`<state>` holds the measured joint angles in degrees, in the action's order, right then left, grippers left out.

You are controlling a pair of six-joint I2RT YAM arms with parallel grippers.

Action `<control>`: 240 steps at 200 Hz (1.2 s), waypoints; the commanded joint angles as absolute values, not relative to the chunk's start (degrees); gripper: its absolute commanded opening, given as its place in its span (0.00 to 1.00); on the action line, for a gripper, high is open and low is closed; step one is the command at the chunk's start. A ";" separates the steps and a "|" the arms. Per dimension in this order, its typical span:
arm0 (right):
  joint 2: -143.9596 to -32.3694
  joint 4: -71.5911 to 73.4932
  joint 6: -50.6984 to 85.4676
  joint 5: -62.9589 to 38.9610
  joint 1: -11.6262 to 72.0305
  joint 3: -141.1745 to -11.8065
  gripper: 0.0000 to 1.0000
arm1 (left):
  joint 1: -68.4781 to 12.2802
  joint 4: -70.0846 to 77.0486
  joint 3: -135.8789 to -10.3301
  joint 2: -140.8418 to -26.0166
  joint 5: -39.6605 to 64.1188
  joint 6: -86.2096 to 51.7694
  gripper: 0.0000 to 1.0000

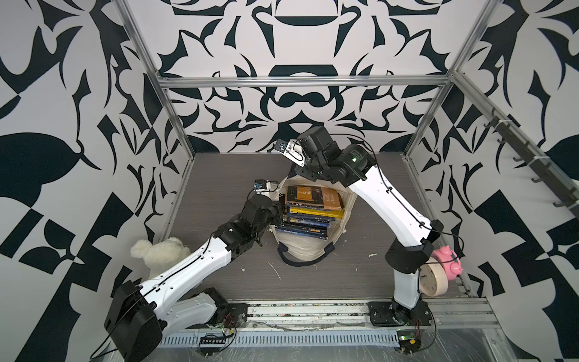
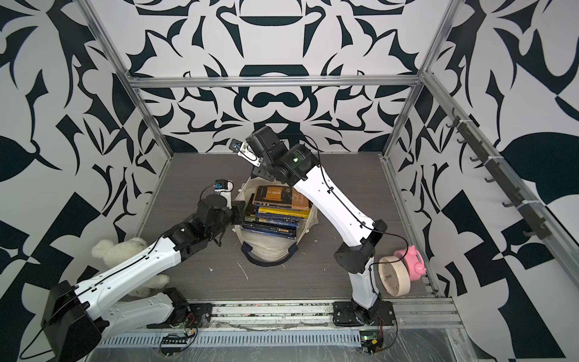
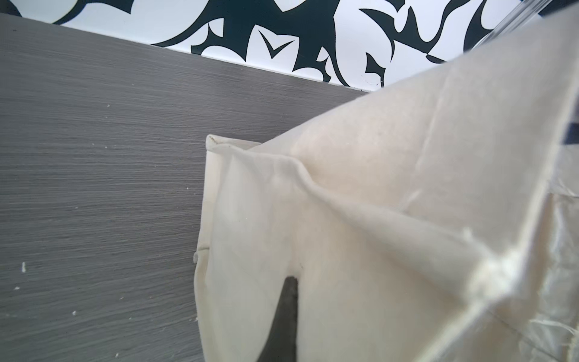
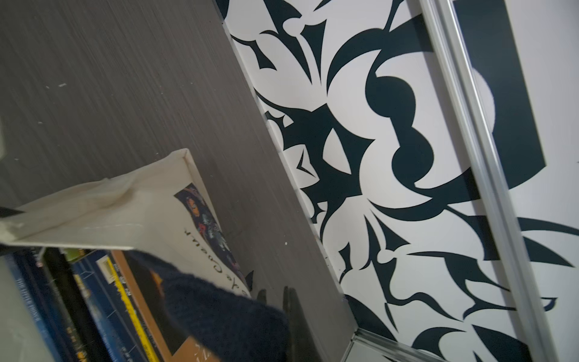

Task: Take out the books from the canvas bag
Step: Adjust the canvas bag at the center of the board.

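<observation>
Seen in both top views, the canvas bag (image 1: 300, 252) (image 2: 266, 250) lies in the middle of the gray counter (image 1: 219, 188) (image 2: 188, 188). Its cream sides are spread around a stack of books (image 1: 310, 213) (image 2: 275, 213), mostly dark blue with a black-and-tan cover on top. A navy strap handle (image 1: 282, 249) (image 2: 246, 249) lies slack toward the near edge. The left end effector (image 1: 277, 214) (image 2: 239, 210) is clamped shut on the bag's left rim, just beside the stack. The right end effector (image 1: 308, 177) (image 2: 264, 174) reaches down at the far side of the bag, closed on the bag's far strap. A white plush bear (image 1: 156, 252) (image 2: 116, 250) sits behind the left arm, and a cream clock (image 1: 434, 279) (image 2: 393, 275) and a pink piggy bank (image 1: 448, 258) (image 2: 410, 257) stand at the near right corner, well apart from the bag. From the left wrist, the bag's cream cloth (image 3: 376, 219) is pulled into taut folds above the counter (image 3: 94, 188), and one dark finger (image 3: 289, 313) shows in front of the fabric. From the right wrist, dark fingers (image 4: 291, 313) are closed against a blurred navy strap. The bag's side (image 4: 109, 213) carries a floral print (image 4: 203, 225) with script lettering, and blue, yellow and tan books (image 4: 109, 297) lie beneath its rim, above the counter (image 4: 125, 78).
</observation>
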<state>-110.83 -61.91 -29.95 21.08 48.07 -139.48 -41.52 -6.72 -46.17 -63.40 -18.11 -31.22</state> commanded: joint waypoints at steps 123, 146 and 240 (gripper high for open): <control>-101.49 -59.36 4.30 -38.73 30.02 -137.89 0.00 | -41.15 0.53 -39.58 -60.27 -35.46 -30.95 0.00; -98.31 -55.55 6.24 -43.07 30.58 -128.49 0.00 | -41.09 4.88 -39.08 -62.35 -35.87 -29.66 0.00; -82.57 -34.10 13.70 -51.96 35.15 -89.10 0.00 | -41.15 11.74 -28.80 -60.07 -33.82 -33.36 0.00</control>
<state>-88.44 -42.59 12.82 -45.56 32.86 -91.35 -42.11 14.74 -31.29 -60.97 -31.66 -30.09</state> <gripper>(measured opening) 0.100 0.052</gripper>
